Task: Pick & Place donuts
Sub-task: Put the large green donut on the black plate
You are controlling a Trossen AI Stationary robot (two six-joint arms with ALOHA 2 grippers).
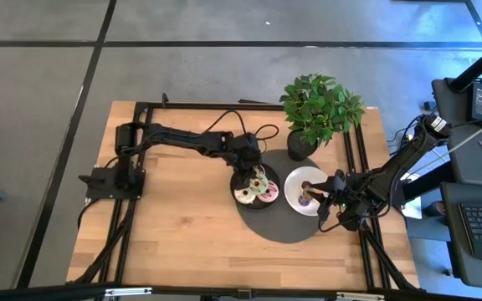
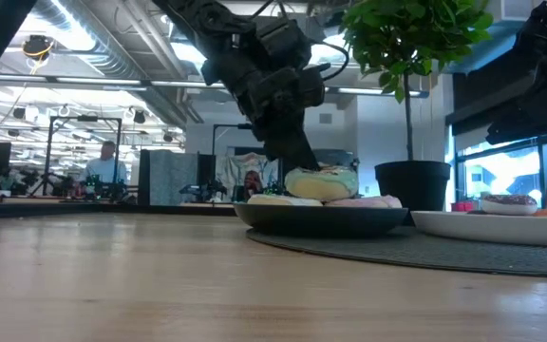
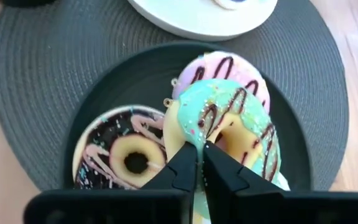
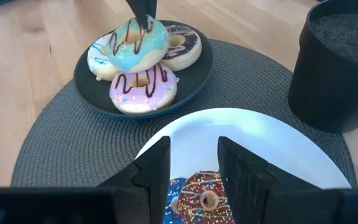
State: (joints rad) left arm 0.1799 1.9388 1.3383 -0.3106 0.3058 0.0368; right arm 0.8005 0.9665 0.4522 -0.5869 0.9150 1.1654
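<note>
Dark woven mat (image 1: 284, 224) under both plates. On my left, my left gripper (image 3: 199, 163) is down over the black plate (image 3: 104, 93), fingers pinched together on the rim of the green-iced donut (image 3: 241, 124), which lies tilted on top of the pink donut (image 3: 225, 65) and beside the chocolate donut (image 3: 126, 155). Further right, my right gripper (image 4: 194, 163) hangs with fingers apart above the white plate (image 4: 272, 134), over a brown-iced donut (image 4: 205, 198) and a blue one just beside it.
</note>
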